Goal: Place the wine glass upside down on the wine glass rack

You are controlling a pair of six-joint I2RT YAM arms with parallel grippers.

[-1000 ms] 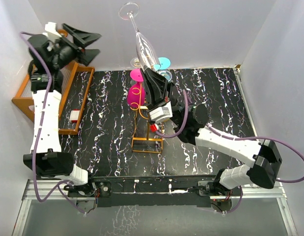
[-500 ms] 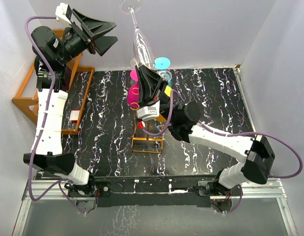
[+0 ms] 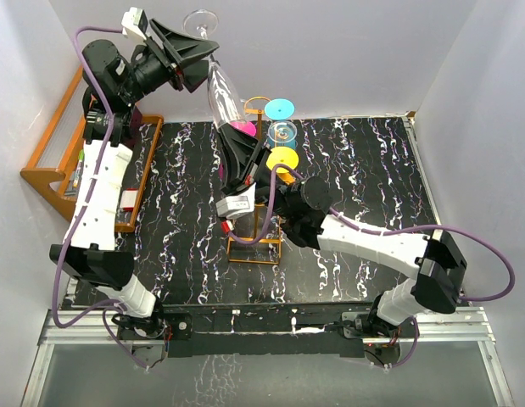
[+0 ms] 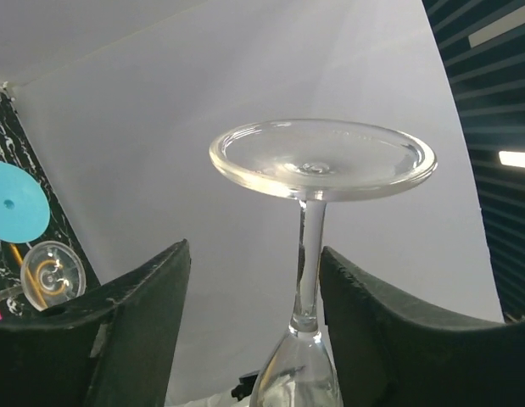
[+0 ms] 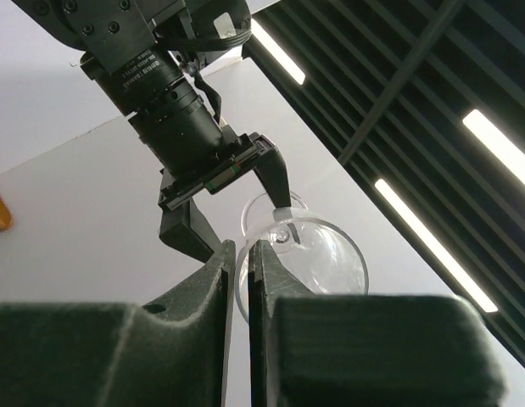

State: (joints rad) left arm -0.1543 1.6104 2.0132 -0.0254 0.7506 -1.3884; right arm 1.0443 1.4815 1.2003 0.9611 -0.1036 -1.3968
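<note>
My right gripper (image 3: pixel 231 142) is shut on the bowl rim of a clear wine glass (image 3: pixel 220 93) and holds it high, foot (image 3: pixel 201 19) up. In the right wrist view its fingers (image 5: pixel 220 280) pinch the rim of the bowl (image 5: pixel 317 259). My left gripper (image 3: pixel 201 61) is open, one finger on each side of the stem. In the left wrist view the stem (image 4: pixel 309 259) stands close to the right finger (image 4: pixel 398 339), under the foot (image 4: pixel 321 157). The golden-orange wire rack (image 3: pixel 254 248) stands below on the table.
Several glasses hang on the rack, with cyan (image 3: pixel 280 108), yellow (image 3: pixel 282 158) and pink (image 3: pixel 242 127) feet. A brown wooden stepped shelf (image 3: pixel 46 165) stands at the left, with a small red and white object (image 3: pixel 126 199) beside it. White walls close the back and sides.
My left arm has swung right from the wooden shelf and its open fingers now straddle the glass stem. My right arm has shifted the glass to the left.
</note>
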